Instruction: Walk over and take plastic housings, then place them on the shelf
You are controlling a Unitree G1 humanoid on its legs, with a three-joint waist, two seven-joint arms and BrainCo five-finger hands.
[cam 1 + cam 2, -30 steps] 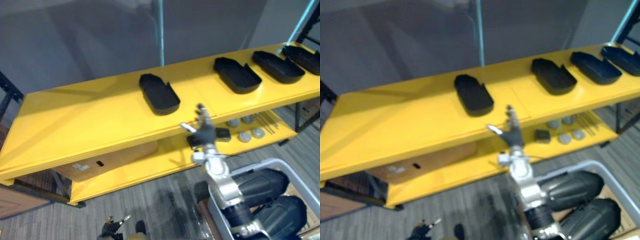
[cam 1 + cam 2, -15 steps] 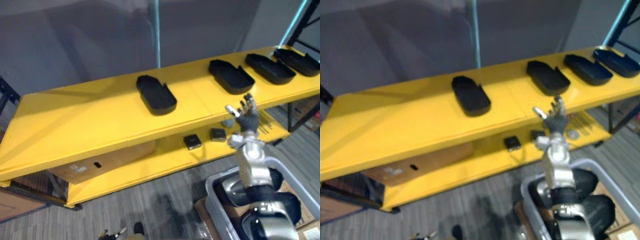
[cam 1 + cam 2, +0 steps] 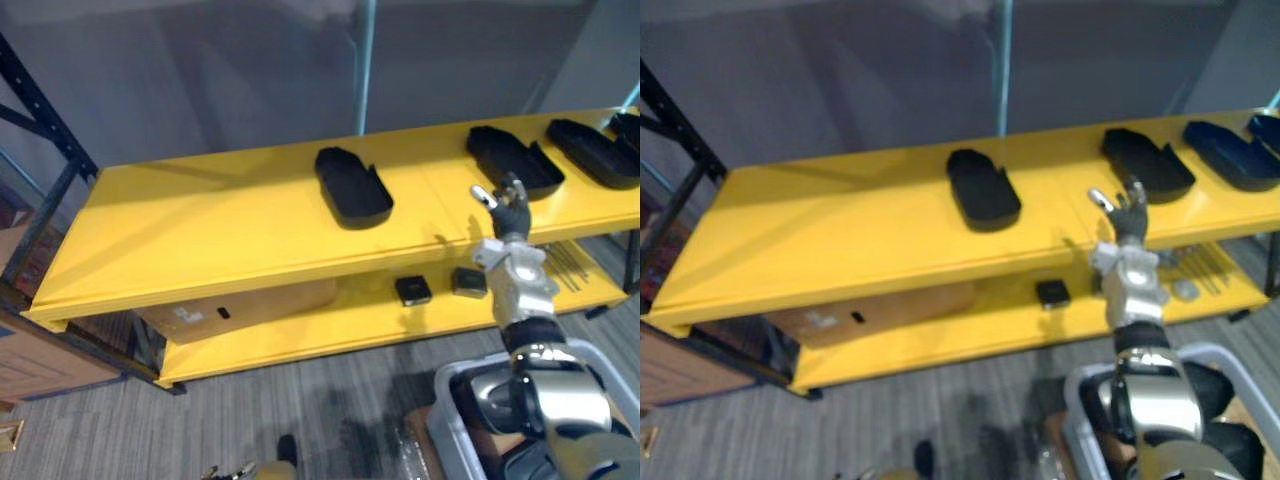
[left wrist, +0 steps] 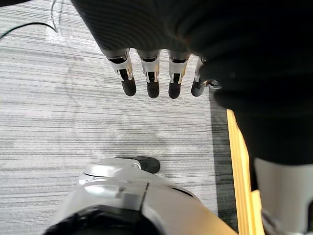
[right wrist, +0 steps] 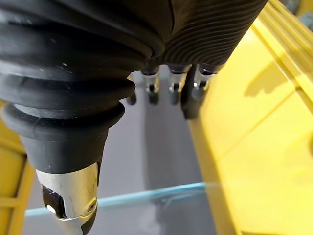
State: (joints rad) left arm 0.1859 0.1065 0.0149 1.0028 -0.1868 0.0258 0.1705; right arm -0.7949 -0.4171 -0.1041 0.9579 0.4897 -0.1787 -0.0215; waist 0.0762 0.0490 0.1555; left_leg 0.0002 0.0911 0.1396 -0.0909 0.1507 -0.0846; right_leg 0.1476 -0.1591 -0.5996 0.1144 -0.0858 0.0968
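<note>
Right hand [image 3: 510, 208] raised before the yellow shelf [image 3: 200, 230] front edge, fingers straight, empty. Nearest housing [image 3: 513, 160] lies just beyond the hand, second housing [image 3: 353, 186] well to its left, third housing [image 3: 592, 152] to its right (fourth housing [image 3: 631, 126] cut off by frame edge). Left hand [image 4: 152, 87] hangs over floor [image 4: 49, 122], fingers relaxed, empty.
</note>
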